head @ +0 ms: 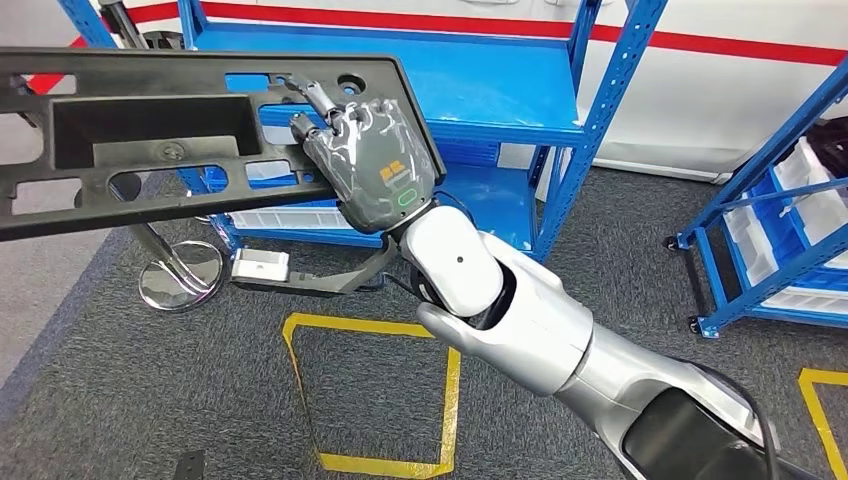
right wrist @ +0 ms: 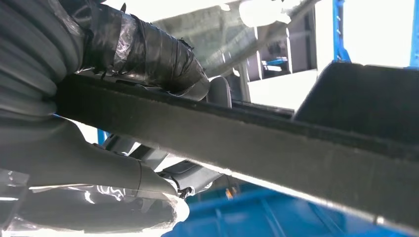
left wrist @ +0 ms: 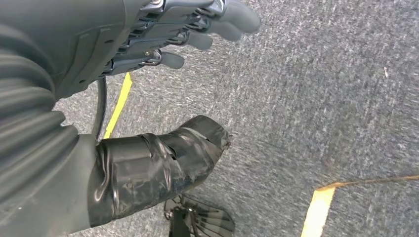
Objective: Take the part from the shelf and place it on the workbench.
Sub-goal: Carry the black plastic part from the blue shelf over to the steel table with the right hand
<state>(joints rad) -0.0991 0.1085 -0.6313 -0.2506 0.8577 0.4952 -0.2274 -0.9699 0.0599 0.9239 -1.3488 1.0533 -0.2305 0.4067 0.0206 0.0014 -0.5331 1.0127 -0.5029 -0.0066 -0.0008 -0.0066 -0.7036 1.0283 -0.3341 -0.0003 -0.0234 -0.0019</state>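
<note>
The right hand (head: 372,160) is grasping the black plastic panel (head: 150,130), lifted before the blue shelf (head: 480,90); placing is left. The left hand (left wrist: 163,34) hangs released.

A grey carpeted floor (head: 150,400) fills the lower half of the head view. A square outline of yellow tape (head: 375,395) lies on it at lower centre, with a corner of another yellow mark (head: 825,395) at the lower right edge. A round chrome stand base (head: 182,275) rests on the carpet at centre left, the right arm's wrist camera just beside it in view. A blue shelf (head: 480,90) stands at upper centre. A second blue rack (head: 775,215) on castors stands at the right, holding white bins (head: 815,200).
</note>
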